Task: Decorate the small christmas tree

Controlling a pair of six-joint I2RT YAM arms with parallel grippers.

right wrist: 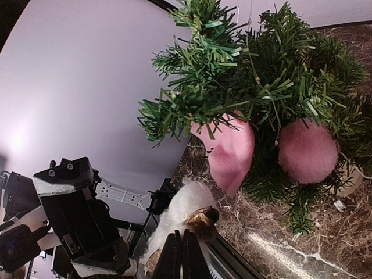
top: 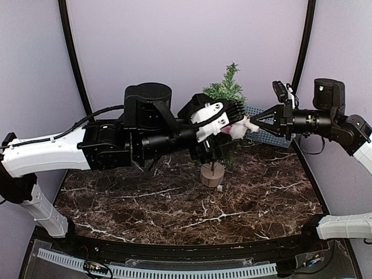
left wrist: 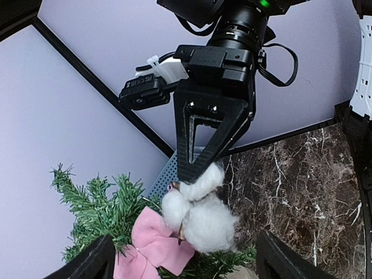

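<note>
The small christmas tree (top: pixel 231 84) is standing just beyond the tabletop (top: pixel 174 200) centre, toward 12 o'clock. At its 3 o'clock the right end effector (top: pixel 251 122) is clenching a white cotton tuft (left wrist: pixel 200 218). At 9 o'clock the left end effector (top: pixel 228 127) is gaping wide, grasping nothing. Judging by this, the tuft should be going between the left end effector's open fingers before the right one releases it.

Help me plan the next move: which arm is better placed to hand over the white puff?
Right. The right hand is shut on the white puff, close to the tree branches; the left hand is open, holding nothing.
</note>
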